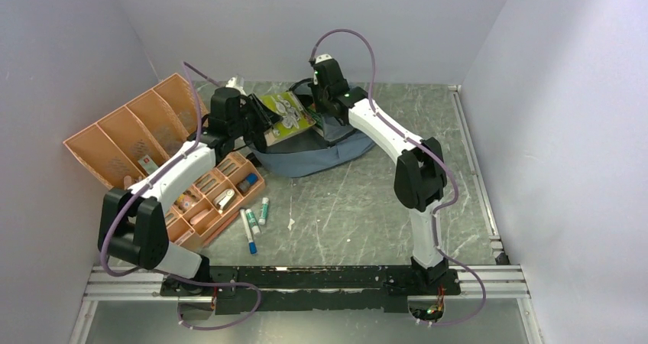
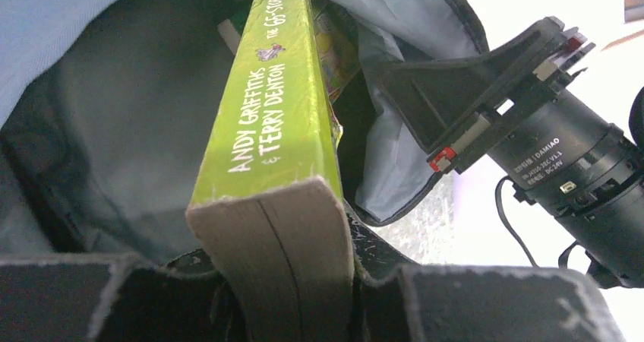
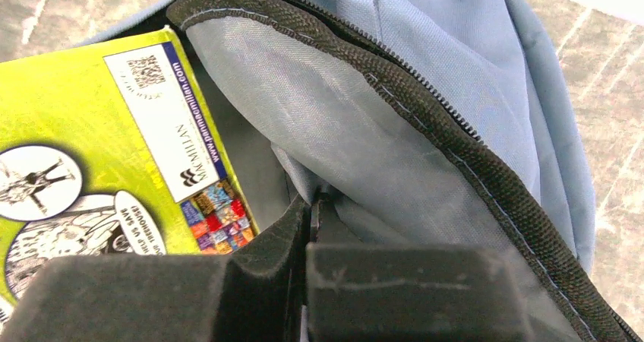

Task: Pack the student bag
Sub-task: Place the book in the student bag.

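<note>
The grey-blue student bag [image 1: 317, 157] lies at the back middle of the table with its mouth open. My left gripper [image 2: 273, 281] is shut on a lime-green paperback book [image 2: 277, 106], spine up, with its far end inside the bag's opening [image 2: 114, 121]. The book also shows in the top view [image 1: 286, 115] and the right wrist view [image 3: 83, 167]. My right gripper [image 3: 311, 220] is shut on the bag's grey inner lining [image 3: 342, 152] by the black zipper rim [image 3: 425, 106], holding the mouth open. It sits at the bag's top edge [image 1: 330, 92].
An orange compartment tray [image 1: 164, 157] with small items stands at the left. Several markers [image 1: 252, 225] lie on the table in front of it. The enclosure walls close in on the left, back and right.
</note>
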You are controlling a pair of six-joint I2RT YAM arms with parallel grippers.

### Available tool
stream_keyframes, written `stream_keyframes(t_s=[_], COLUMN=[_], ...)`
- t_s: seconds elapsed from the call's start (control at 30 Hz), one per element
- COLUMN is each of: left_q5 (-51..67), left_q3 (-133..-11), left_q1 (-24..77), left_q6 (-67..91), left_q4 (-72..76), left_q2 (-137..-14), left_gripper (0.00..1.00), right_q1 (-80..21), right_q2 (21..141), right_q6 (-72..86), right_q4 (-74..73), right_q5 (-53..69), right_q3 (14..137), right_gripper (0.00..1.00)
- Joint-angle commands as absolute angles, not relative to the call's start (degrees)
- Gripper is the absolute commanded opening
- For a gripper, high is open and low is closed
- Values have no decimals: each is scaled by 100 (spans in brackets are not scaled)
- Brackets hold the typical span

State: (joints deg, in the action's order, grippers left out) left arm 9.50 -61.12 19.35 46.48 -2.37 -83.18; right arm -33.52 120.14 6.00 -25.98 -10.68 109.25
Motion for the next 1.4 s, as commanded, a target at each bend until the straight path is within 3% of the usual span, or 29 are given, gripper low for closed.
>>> stream_keyframes(t_s=[0.0,0.47,0.87,1.37], left_q5=[1109,1466,1111,1546], left_q3=[-6295,-6451,-5571,-6923], left_q1=[2000,2206,2487,2487], left_q6=[5190,6292,6337,6152], left_q4=[909,2116,2169,3901], left_q2=[-8372,-9540,-8809,-10512], left_gripper=[5,5,5,5], right_q1=[-3322,-3315,-3313,-3324], right_q2=[11584,11517,11531,11331], right_q6=[835,932,922,1114], right_q4=[-2062,-2083,-2031,-1937], right_q5=[-808,-639,-874,-481], right_q3=[10940,10995,10862,10560], right_gripper=[0,0,0,0])
